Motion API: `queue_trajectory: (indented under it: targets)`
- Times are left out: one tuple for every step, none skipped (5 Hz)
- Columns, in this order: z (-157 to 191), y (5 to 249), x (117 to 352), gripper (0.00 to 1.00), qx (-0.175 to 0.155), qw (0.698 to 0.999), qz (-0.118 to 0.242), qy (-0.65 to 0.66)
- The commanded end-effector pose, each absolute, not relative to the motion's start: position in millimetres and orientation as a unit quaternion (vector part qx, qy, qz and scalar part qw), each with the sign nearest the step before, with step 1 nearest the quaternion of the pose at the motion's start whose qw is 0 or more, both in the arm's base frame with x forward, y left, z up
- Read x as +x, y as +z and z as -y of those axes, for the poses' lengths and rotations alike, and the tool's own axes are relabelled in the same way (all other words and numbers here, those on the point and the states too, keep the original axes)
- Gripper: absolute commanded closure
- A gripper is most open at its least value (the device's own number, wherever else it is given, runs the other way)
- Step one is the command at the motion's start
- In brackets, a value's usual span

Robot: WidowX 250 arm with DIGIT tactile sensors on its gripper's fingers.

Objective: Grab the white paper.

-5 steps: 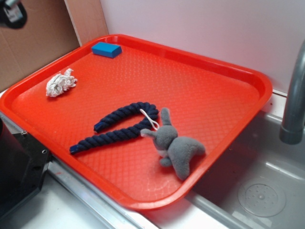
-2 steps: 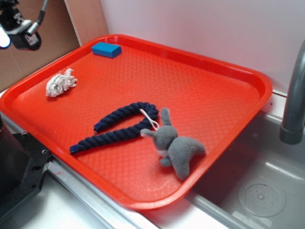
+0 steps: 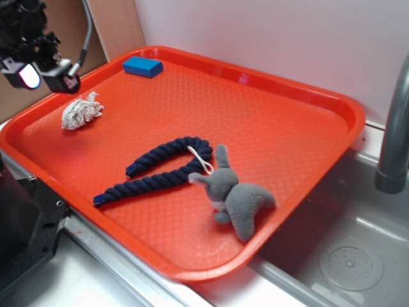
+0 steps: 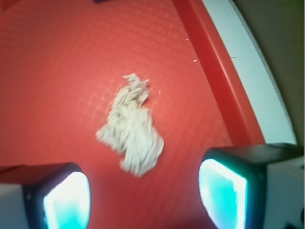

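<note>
A red tray (image 3: 300, 147) with a textured floor sits on a metal counter beside a sink (image 3: 358, 256), with a pale wall behind and a brown board at the far left. A grey tap (image 3: 396, 128) stands at the right edge.

The paper (image 3: 80, 110) lies on the tray near its left rim, a crumpled white wad with grey creases, alone on bare red. A blue block (image 3: 143, 66) rests at the far left corner, well apart from it. A dark blue rope (image 3: 156, 169), bent into a V, lies mid-tray, and a grey plush toy (image 3: 236, 197) sits just beside its right end, near the front rim.

The gripper (image 3: 41, 73) hangs in the air at the upper left, above the tray's left rim and close to the paper, not touching it. In the wrist view its 2 fingers (image 4: 64, 200) stand wide apart at the bottom corners, with the paper (image 4: 132, 126) lying on the tray beyond the gap between them. They hold nothing.
</note>
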State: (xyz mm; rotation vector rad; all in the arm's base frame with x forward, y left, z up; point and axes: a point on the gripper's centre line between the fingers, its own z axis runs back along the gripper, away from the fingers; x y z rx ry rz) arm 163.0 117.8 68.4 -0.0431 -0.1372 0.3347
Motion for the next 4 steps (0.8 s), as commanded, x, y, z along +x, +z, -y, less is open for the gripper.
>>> queue_trajectory:
  targets:
    - [-121,34,197,0.00,-0.056,0.989,0.067,0.122]
    - [-117,20,202,0.01,-0.075,0.991,0.056,0.100]
    - [-113,19,203,1.00,-0.066,0.991,0.058,0.101]
    - [-111,22,202,1.00,-0.055,0.990,0.061,0.111]
